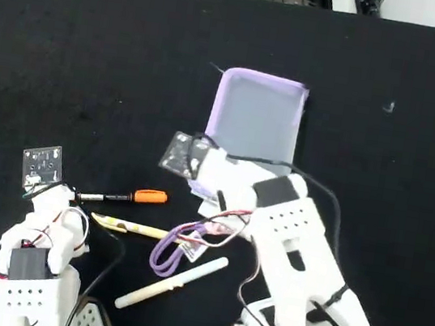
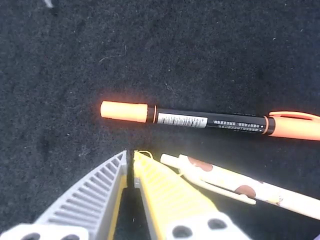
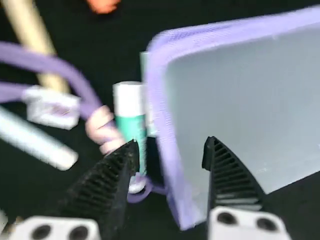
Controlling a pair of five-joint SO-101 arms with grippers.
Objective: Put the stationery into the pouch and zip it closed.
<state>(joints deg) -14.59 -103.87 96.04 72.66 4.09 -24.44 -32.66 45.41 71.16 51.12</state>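
The pouch (image 1: 257, 120) is grey with purple edging and lies flat at mid-table. My right gripper (image 3: 171, 145) is open, and the pouch's purple edge (image 3: 161, 125) sits between its fingers at the near-left corner (image 1: 200, 173). A green and white tube (image 3: 131, 120) lies just beside that edge. My left gripper (image 2: 129, 160) is shut on nothing, just short of the orange-capped black marker (image 2: 200, 120) (image 1: 126, 196). A cream patterned pen (image 2: 235, 185) (image 1: 130, 227) lies next to the marker. A purple strap (image 1: 172, 246) and a cream stick (image 1: 171, 281) lie nearer the arms.
The table is covered in black cloth (image 1: 393, 83), with free room behind and to both sides of the pouch. A small camera board sits on the left arm. Cables run along the right arm (image 1: 303, 250).
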